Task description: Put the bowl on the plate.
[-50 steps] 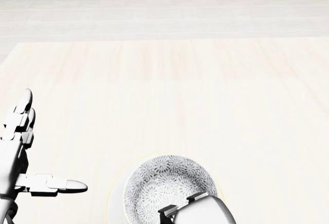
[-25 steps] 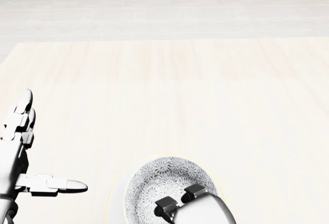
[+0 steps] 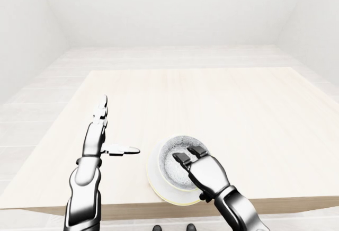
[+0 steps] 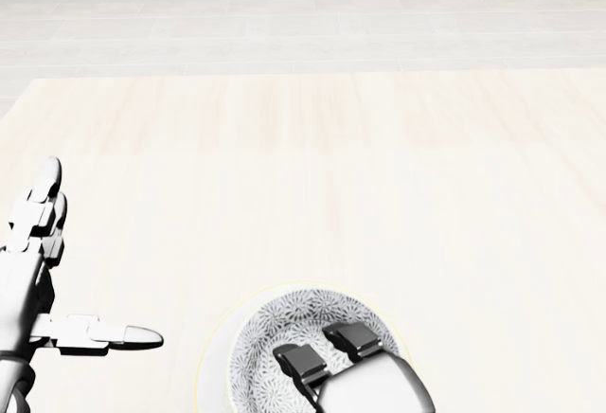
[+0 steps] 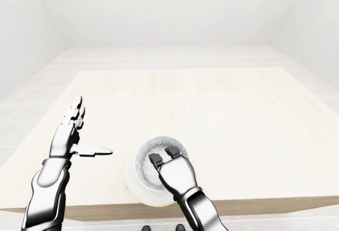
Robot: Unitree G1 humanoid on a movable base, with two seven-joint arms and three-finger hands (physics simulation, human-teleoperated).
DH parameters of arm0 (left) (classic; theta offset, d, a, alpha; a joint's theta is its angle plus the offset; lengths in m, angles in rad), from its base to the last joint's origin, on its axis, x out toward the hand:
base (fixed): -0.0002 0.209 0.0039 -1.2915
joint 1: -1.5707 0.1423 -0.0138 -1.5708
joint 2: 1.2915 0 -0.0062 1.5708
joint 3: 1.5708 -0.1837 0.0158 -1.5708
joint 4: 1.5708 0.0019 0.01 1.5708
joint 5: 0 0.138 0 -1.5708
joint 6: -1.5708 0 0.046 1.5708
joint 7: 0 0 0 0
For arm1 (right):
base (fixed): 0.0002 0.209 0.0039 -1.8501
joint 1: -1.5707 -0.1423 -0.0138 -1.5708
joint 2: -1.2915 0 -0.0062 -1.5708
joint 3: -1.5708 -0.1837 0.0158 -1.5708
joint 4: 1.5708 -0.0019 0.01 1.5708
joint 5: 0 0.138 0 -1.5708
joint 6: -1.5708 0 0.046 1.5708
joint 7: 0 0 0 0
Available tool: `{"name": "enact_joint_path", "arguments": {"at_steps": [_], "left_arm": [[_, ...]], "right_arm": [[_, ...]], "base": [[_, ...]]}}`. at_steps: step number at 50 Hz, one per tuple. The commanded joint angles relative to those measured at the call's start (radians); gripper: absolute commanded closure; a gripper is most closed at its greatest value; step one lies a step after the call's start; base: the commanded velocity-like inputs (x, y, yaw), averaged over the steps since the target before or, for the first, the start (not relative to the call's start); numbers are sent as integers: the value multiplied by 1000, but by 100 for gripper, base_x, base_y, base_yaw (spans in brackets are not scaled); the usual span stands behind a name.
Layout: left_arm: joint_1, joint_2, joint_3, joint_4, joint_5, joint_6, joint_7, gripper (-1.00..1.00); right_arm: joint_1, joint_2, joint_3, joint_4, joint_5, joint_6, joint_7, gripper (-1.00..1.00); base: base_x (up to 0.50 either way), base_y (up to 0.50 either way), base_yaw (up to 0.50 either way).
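Observation:
A grey-patterned bowl [image 3: 170,160] sits inside a pale, yellow-rimmed plate [image 3: 153,182] close to the table's bottom edge in the left-eye view. My right hand [image 3: 189,154] reaches over the bowl from below; its dark-tipped fingers [image 4: 352,337] lie across the bowl's inside, spread and not closed round the rim. The hand's back hides the lower half of the bowl. My left hand [image 3: 119,127] hovers over the table to the left of the plate, flat, with fingers straight and thumb pointing at the plate, holding nothing.
The light wooden table [image 3: 222,104] stretches away toward the top of the views. Its near edge [image 3: 275,203] runs just below the plate. A white tiled floor and white walls surround it.
My right hand has slid upward over the bowl, so its fingers now cover more of the inside. The left hand rose slightly. Bowl and plate stayed put.

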Motion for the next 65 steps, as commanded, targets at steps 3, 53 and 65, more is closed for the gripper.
{"name": "enact_joint_path", "arguments": {"at_steps": [3, 53, 65], "left_arm": [[-5, 1, -3, 4, 0, 0, 3, -100], [-11, 6, -6, 13, 3, 0, 6, -100], [-11, 9, 2, -10, 5, 0, -2, -100]], "right_arm": [[5, -3, -10, -28, 11, 0, 19, -58], [24, 19, -186, -307, 141, 0, 279, -51], [-63, 61, -394, -371, 308, 0, 349, -54]], "base": [[0, 0, 0], [0, 0, 0], [0, 0, 0]]}}
